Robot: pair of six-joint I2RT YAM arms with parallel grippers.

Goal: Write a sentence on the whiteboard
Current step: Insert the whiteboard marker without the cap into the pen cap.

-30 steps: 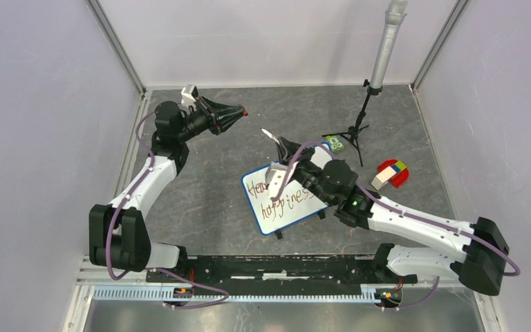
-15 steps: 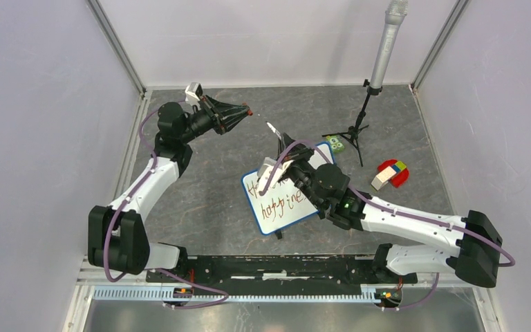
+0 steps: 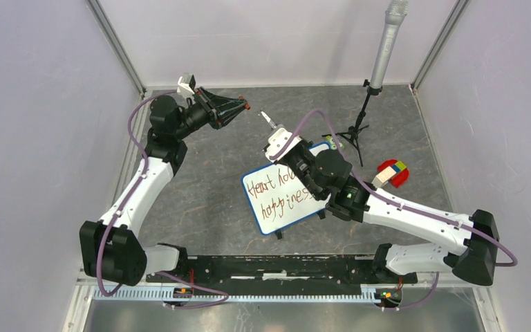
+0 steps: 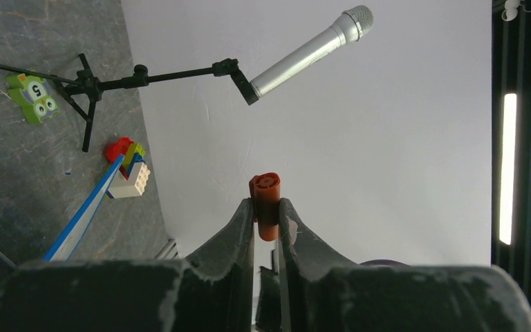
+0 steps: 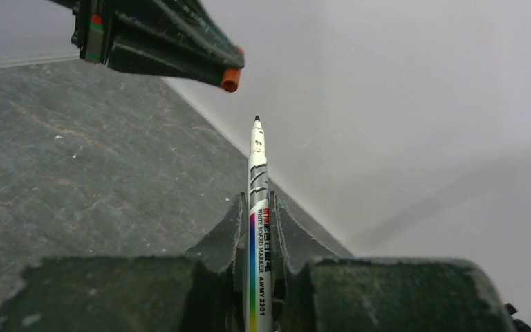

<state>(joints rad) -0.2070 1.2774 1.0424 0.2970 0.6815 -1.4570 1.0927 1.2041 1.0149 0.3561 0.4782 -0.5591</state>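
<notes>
At upper centre, the right gripper [image 5: 258, 205] clamps the marker [image 5: 256, 149], whose tip needs squaring with the orange cap [image 4: 265, 188] that the left gripper [image 4: 267, 211] pinches.

One whiteboard [image 3: 287, 218], one marker [image 5: 256, 159], one orange cap [image 4: 266, 197], one microphone [image 3: 386, 48], one green block [image 4: 33, 97], one brick cluster [image 4: 130, 176]

Looking like a robotics lab test cell. Sitting boxed in by plain white panels [image 3: 269, 41] on aluminium posts [image 3: 114, 45], over a grey stone-patterned table [image 3: 207, 187]. Sharing the cell with a microphone [image 3: 386, 45] on a small tripod [image 3: 355, 131], well to the right of the right gripper [image 3: 274, 131], and toy bricks [image 3: 390, 173] lying further right of it.
</notes>
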